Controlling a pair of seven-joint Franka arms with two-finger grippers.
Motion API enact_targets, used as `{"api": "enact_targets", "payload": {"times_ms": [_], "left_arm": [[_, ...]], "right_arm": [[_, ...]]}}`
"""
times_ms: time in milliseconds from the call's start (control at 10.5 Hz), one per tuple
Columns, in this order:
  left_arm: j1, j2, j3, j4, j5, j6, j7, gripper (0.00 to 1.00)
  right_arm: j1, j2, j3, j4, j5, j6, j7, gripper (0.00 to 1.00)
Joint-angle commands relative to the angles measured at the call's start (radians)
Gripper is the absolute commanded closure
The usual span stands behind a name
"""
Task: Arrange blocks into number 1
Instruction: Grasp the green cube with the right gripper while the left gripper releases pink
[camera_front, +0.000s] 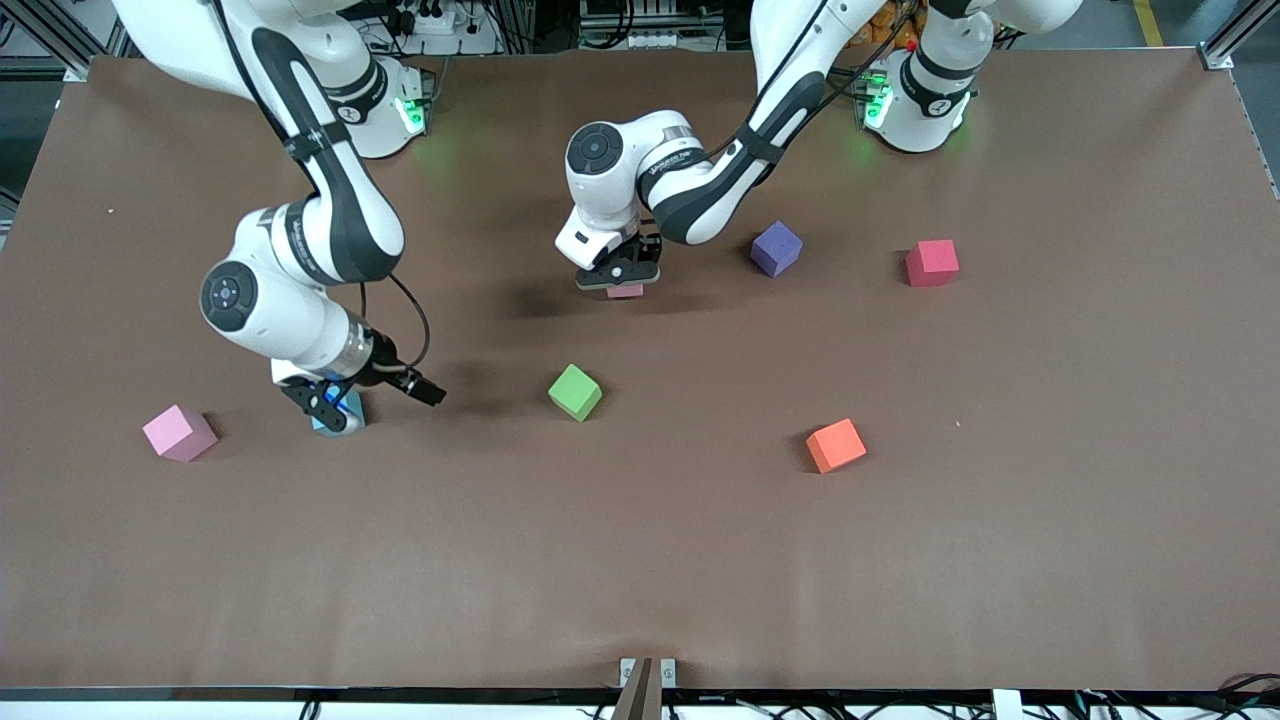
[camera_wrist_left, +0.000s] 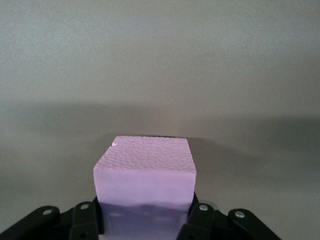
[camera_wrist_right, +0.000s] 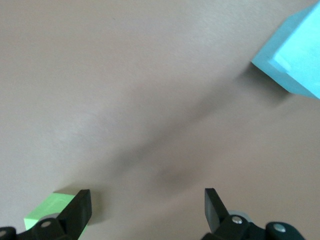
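Between the left hand (camera_wrist_left: 145, 220) fingers, the wrist view reveals a clamped pink cube (camera_wrist_left: 144, 172); right hand (camera_wrist_right: 145, 207), fingers apart, hovers over the tabletop (camera_wrist_right: 150, 75).

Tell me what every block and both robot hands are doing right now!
left gripper, shut on the held pink block
right gripper, open, holding nothing
held pink block, clamped between the left gripper's fingers
other pink block, loose on the table
light blue block, on the table, not gripped
green block, loose, touching nothing
purple block, loose, touching nothing
orange block, loose, touching nothing
red cube, loose, touching nothing
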Motion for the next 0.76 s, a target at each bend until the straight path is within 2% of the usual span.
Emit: {"api": "enact_targets", "payload": {"times_ms": [0,286,477,668], "left_arm": [[-0.037,0.027,0.009,0.024,0.027,0.024,-0.017,1.00],[-0.039,0.028,0.007,0.025,0.027,0.039,-0.008,1.00],[-0.039,0.030,0.004,0.027,0.025,0.041,-0.006,1.00],[-0.049,0.031,0.004,0.027,0.024,0.053,-0.008,1.00]], "right_arm": [[0.008,0.072,0.002,0.101,0.012,-0.017,0.040,0.00],[0.046,0.127,-0.003,0.171,0.102,-0.008,0.159,0.00],[0.114,0.197,-0.037,0.254,0.115,-0.006,0.247,0.00],[0.145,0.234,-0.040,0.294,0.130,-0.003,0.300,0.00]]}}
